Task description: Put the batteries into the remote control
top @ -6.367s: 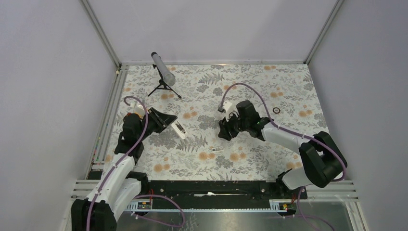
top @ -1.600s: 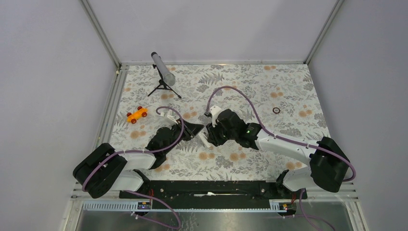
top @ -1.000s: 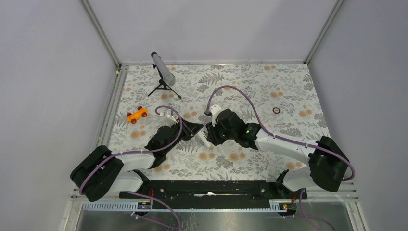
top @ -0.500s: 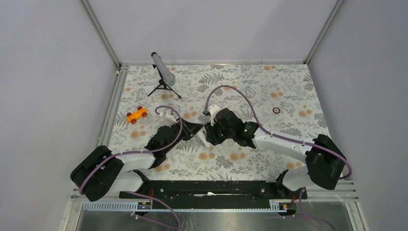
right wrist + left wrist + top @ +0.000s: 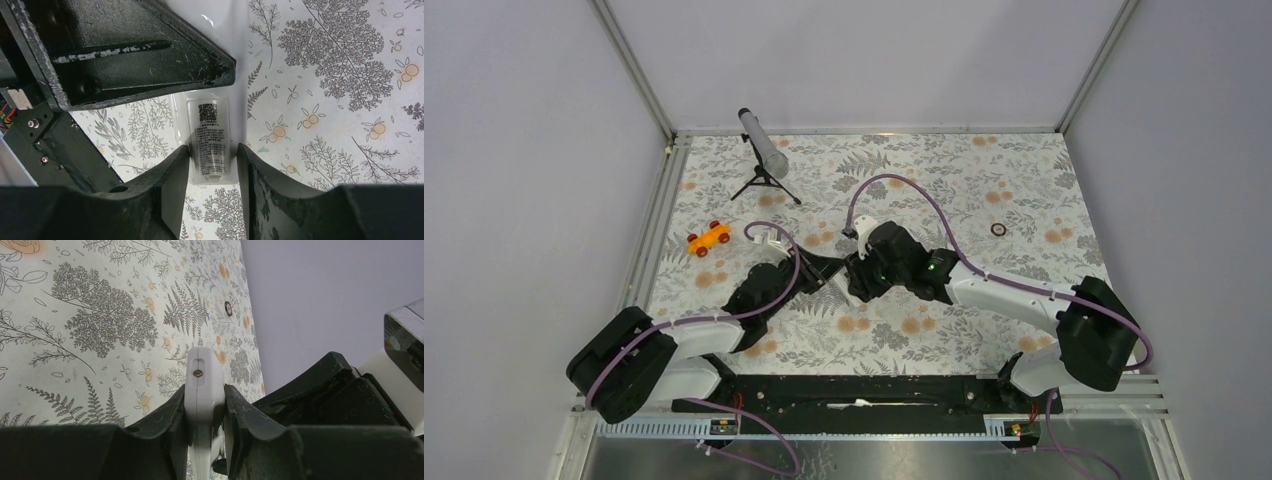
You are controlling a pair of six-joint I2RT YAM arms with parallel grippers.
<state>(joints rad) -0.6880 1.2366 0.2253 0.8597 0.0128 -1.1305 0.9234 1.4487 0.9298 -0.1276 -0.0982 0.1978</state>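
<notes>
Remote control (image 5: pixel 203 372) sits edge-up and clenched between the two fingers (image 5: pixel 167 415) of the left hand (image 5: pixel 205 396), its white rounded end poking out past the fingertips, with a small dark dot on that end. Right against it from the opposite side is the right hand (image 5: pixel 212 149): in the right wrist view a white part bearing a printed code and fine text lies between that hand's fingers (image 5: pixel 172 175), close to both, but I cannot tell whether they press on it or only flank it. Seen from above, the two hands meet tip to tip, with the remote control as a small white sliver at the join, above the flowered bench (image 5: pixel 984 170). Farther out, to the left hand's left, an orange toy car (image 5: pixel 709 238) stands on the bench. Well off to the right hand's right lies a thin black ring (image 5: pixel 998 229). Farthest away, a grey tube on a black tripod (image 5: pixel 762 145) stands near the back-left corner.
</notes>
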